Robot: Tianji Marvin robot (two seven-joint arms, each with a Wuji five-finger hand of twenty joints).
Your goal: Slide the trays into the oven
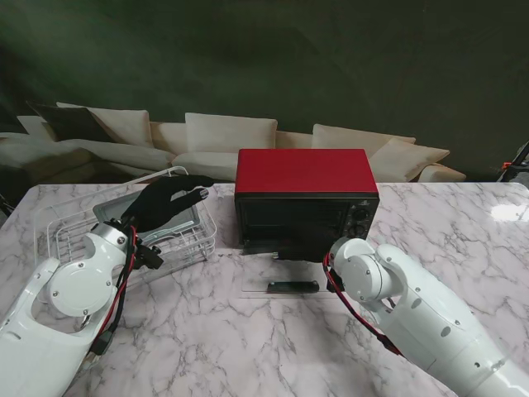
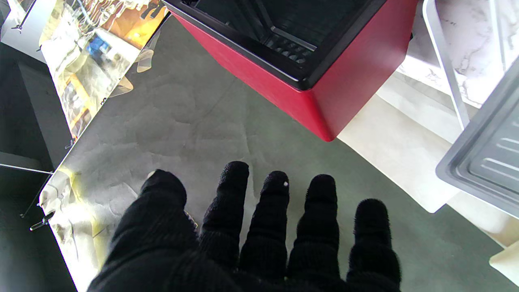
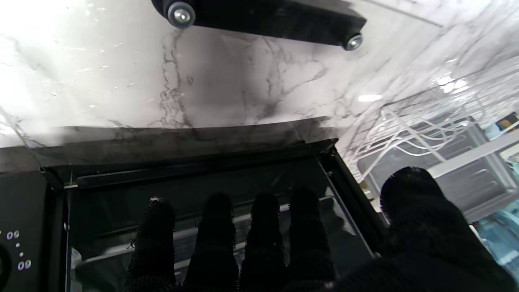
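Stand view: red oven (image 1: 306,194) at mid table (image 1: 248,347), door (image 1: 289,285) dropped flat toward me; white wire rack (image 1: 124,236) left of oven holds grey tray (image 1: 178,217); left robot hand (image 1: 169,198) raised over the rack, black-gloved fingers stretched toward the oven, holding nothing; right arm bent in front of the oven, its robot hand hidden behind the wrist here.
Left wrist view: left robot hand (image 2: 259,235) flat, fingers spread and straight, empty; oven (image 2: 324,77) corner ahead of fingertips, tray (image 2: 486,158) edge beside it.
Right wrist view: right robot hand (image 3: 284,247) fingers extended side by side, thumb apart, gripping nothing, at the oven (image 3: 194,190) opening over the glass door; rack (image 3: 425,125) beside the oven.
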